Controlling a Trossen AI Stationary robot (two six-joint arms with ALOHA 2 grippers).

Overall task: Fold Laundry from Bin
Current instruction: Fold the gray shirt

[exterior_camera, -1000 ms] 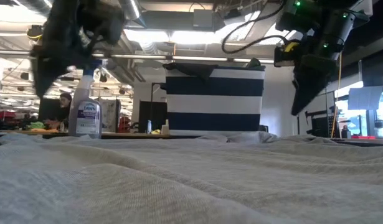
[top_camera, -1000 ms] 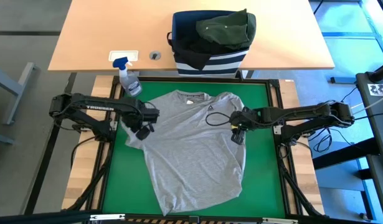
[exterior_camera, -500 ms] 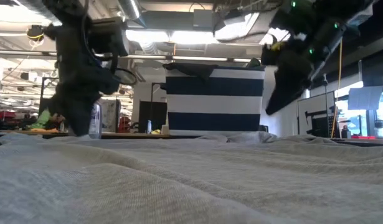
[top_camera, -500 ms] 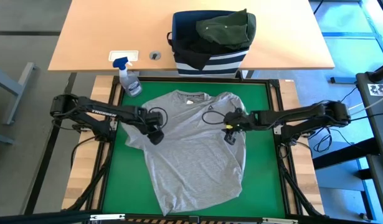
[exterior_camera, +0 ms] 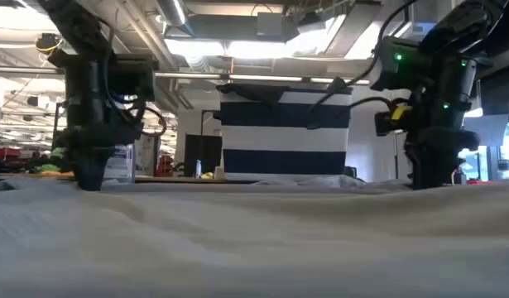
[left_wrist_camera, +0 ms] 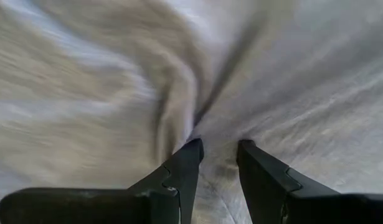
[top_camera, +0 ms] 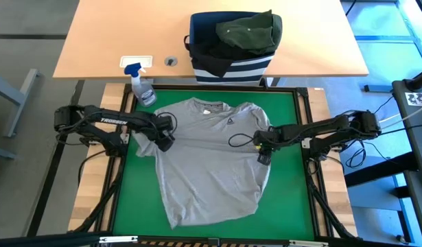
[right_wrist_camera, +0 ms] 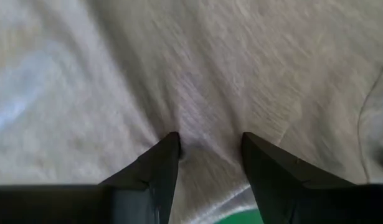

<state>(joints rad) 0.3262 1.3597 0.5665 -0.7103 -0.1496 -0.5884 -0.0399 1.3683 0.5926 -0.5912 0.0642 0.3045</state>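
Note:
A light grey T-shirt (top_camera: 211, 165) lies spread on the green mat (top_camera: 286, 110), collar toward the far edge. My left gripper (top_camera: 166, 142) stands open on the shirt's left side, below the sleeve. My right gripper (top_camera: 263, 156) stands open on its right side, near the edge. Both point down and reach the cloth in the low view, the left gripper (exterior_camera: 88, 184) and the right gripper (exterior_camera: 428, 184). The navy striped bin (top_camera: 231, 65) stands on the wooden table beyond the mat. A dark olive garment (top_camera: 250, 31) lies on top of it, with black cloth under that. My left gripper (left_wrist_camera: 217, 146) comes from above and sets both open fingertips on the shirt's left side. A ridge of cloth (left_wrist_camera: 179, 106) rises just ahead of one fingertip (left_wrist_camera: 190, 152). The shirt lies on the mat. My right gripper (right_wrist_camera: 210, 140) comes from above, pointing steeply down. Its open fingertips (right_wrist_camera: 169, 146) rest on the grey cloth (right_wrist_camera: 207, 106) close to the shirt's right edge. The mat (right_wrist_camera: 241, 218) shows just beside them. The cloth lies creased there.
A clear spray bottle with a blue nozzle (top_camera: 143, 86) stands at the mat's far left corner, close to my left arm; it also shows as the bottle (exterior_camera: 120, 161) in the low view. Bare green mat lies left and right of the shirt.
Both grippers have come down from above the shirt onto the cloth, tipping to point more steeply down. The left one also swung over the shirt's left side. The cloth's left edge has shifted outward a little lower down and has bunched ahead of the left fingers.

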